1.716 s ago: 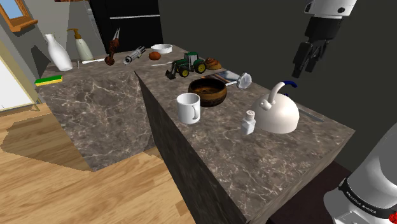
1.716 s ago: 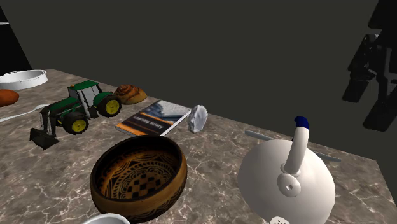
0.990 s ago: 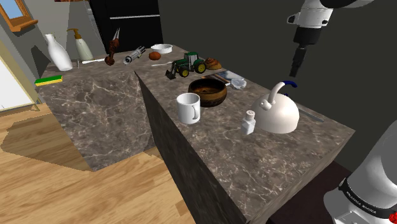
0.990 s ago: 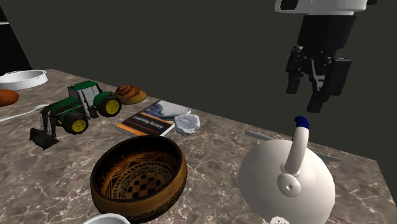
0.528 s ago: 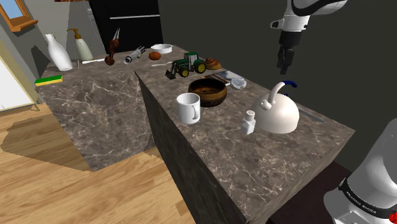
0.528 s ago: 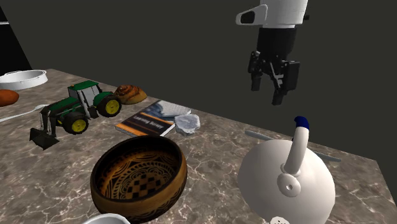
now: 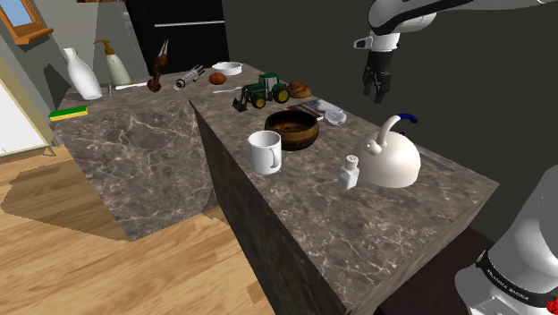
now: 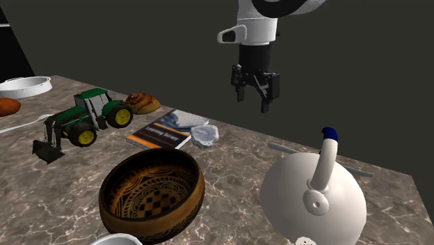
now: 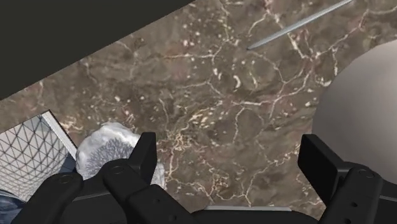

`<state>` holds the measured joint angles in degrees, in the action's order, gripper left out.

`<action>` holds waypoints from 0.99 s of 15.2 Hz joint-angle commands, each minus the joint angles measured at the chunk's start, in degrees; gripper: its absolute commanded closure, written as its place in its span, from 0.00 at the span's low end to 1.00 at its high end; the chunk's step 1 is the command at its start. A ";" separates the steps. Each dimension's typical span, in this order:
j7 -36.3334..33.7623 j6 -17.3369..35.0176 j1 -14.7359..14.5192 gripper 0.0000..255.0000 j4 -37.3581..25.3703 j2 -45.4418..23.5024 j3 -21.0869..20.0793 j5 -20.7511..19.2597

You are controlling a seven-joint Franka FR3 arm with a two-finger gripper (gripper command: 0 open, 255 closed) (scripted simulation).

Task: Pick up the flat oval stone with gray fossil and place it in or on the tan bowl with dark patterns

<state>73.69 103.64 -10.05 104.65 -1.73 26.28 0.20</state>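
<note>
the gripper (image 8: 256, 101), fingers apart and empty, has swung past the kettle (image 8: 313, 202) to hover near the stone (image 8: 204, 135) (lying flat beside the book (image 8: 167, 129)); the grasp is still ahead.

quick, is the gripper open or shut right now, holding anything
Black two-finger gripper: open, holding nothing, hovering near the pale grey flat stone.
</note>
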 commanded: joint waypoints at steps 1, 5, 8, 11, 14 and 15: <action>6.42 0.06 0.48 0.00 -4.51 -5.19 0.19 1.88; 16.77 -1.11 2.33 0.00 -14.80 -15.24 -1.13 5.12; 21.48 -2.13 3.57 0.00 -20.73 -20.37 -2.40 6.32; 21.56 0.16 3.47 0.00 -18.46 -20.41 -2.49 6.37; 21.67 2.38 3.39 0.00 -16.42 -20.61 -2.56 6.50; 21.74 3.53 3.37 0.00 -15.40 -20.76 -2.61 6.59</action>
<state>95.35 106.31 -6.70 88.60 -22.28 23.72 6.69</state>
